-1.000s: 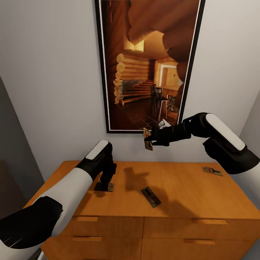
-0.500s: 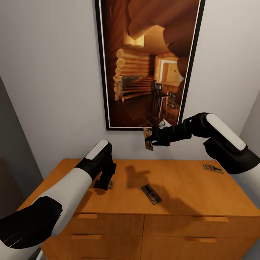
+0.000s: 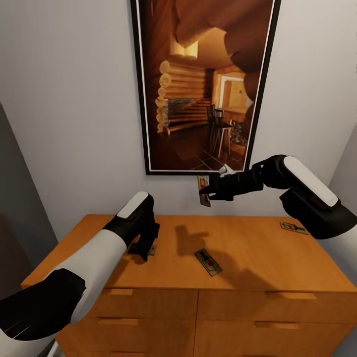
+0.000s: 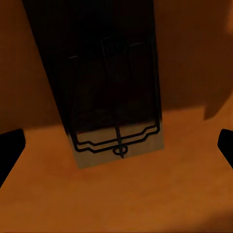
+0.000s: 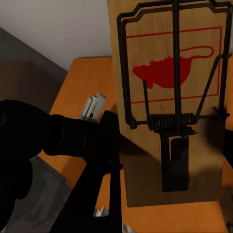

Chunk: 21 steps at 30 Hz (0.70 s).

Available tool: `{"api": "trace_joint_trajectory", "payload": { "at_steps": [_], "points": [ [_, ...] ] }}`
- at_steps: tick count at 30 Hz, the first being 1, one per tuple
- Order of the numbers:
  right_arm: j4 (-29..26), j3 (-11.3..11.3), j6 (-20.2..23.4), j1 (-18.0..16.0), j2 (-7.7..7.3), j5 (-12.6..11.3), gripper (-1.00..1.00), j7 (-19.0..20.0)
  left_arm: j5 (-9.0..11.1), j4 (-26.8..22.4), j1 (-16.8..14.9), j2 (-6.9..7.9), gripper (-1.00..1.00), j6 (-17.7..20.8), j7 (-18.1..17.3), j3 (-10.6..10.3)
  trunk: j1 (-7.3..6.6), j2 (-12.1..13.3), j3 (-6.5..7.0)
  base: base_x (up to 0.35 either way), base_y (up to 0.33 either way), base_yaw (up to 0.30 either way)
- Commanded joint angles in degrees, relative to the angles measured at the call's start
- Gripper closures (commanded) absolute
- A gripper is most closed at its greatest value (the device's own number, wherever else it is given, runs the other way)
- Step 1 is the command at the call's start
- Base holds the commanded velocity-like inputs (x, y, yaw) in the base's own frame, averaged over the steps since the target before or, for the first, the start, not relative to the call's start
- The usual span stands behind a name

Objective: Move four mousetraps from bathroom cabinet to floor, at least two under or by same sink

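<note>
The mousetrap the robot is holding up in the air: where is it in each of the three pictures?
Head view: the held mousetrap hangs at the right end effector, just below the framed picture.
Right wrist view: it stands close up, with a red mouse print under its wire.
Left wrist view: a different trap lies flat there.
Shared landmark: the orange cabinet top, also behind the trap in the right wrist view.
</note>
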Motion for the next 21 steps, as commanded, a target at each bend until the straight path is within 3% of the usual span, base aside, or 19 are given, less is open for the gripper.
{"api": "trace_joint_trajectory", "payload": {
  "at_steps": [1,21],
  "points": [
    [0.0,0.0,-0.1,-0.1,-0.03,-0.5,1.0,-0.6,0.2,0.0,0.2,0.06,-1.0,-0.5,0.1,-0.2,0.42,-0.4,-0.27,0.0,0.0,0.0],
    [0.2,0.1,-0.1,-0.1,-0.51,-0.5,1.0,-0.6,0.0,0.1,0.2,0.11,-1.0,-0.7,0.1,-0.5,0.63,-0.8,-0.45,0.0,0.0,0.0]
  ]
}}
